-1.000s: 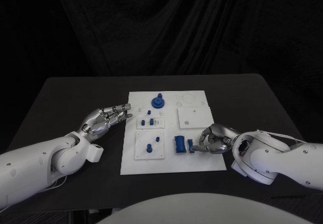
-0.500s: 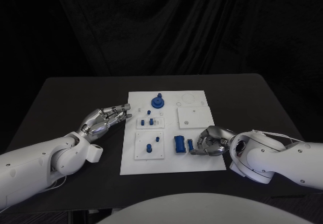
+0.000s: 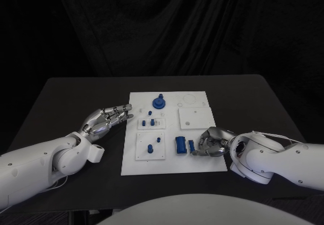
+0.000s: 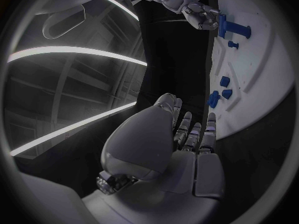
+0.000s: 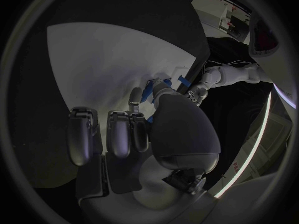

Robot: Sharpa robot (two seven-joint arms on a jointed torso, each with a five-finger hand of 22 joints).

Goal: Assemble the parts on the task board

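— Right, start at the left side. What is the left hand (image 3: 108,118) doing?

— It hovers over the black table (image 3: 74,98) just beside the left edge of the task board (image 3: 172,166), fingers apart and stretched toward the board, holding nothing.

— And on the board itself?

— Toward the far edge stands a round blue part with a post (image 3: 158,102). Nearer, small blue pegs (image 3: 148,123) stand in a raised white plate, and two more (image 3: 153,144) in the plate below it. Right of those lies a blue block (image 3: 180,144), its long axis running from the far side toward the robot, flat on the board.

— The right hand (image 3: 210,142)?

— It sits at the board's right edge, close against a small blue part (image 3: 192,145) just beside the block. Its fingers curl in around that piece, but whether they truly pinch it I cannot tell; the right wrist view shows blue at the fingertips (image 5: 134,95), partly hidden.

— How would that piece handle?

— I judge it light, rigid plastic, smooth and likely slippery. It seems to stand or lie with its length roughly parallel to the block. Take it across its short sides, near the middle, so it cannot pivot.
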